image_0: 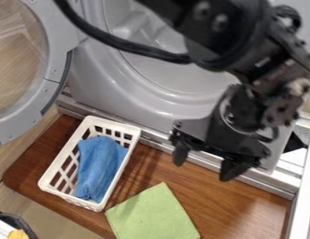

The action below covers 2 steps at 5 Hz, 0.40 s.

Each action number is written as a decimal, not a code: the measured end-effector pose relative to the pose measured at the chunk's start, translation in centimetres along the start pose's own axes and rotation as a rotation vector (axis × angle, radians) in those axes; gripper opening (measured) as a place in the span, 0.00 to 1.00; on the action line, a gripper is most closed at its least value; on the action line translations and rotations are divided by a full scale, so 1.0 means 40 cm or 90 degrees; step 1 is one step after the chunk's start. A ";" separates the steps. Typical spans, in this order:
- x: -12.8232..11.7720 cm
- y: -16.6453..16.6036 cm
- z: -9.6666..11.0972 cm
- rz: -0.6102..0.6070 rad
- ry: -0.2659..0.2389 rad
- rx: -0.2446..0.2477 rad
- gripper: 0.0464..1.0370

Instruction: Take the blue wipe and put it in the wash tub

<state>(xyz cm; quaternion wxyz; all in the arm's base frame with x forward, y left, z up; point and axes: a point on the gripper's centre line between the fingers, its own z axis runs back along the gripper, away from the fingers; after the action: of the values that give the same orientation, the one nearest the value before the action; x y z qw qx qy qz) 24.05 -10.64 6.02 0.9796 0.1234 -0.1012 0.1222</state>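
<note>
Step in hand: approach to the wipe; grasp not yet made. The blue wipe lies bunched lengthwise inside the white basket, its upper end spread toward the basket's far side. Basket stands on the wooden tabletop, just in front of the tub. Tub mouth is uncovered; door stands swung out at the view's left.

Claw: wide, fingers well apart, nothing between them. It hangs over the tabletop at the view's right, clear of the basket. Green cloth lies flat near the basket; not wanted for this task.

Next move, as judged: carry the claw across to the basket, centre it over the wipe, lower between the walls and pinch a raised fold. Opening looks broad against the narrow basket, so some closing before descent may be needed. Risk: a finger catches the rim or lattice and drags the basket. After the grasp, lift straight until the cloth clears the rim, then take it into the tub.
</note>
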 end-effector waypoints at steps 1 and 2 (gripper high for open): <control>0.036 0.066 -0.002 0.027 0.024 -0.023 0.96; 0.066 0.156 -0.032 0.065 0.035 -0.028 0.96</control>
<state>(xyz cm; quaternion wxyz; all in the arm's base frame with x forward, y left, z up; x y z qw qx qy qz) 25.10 -3.87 6.77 0.9770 0.0935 -0.0831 0.1728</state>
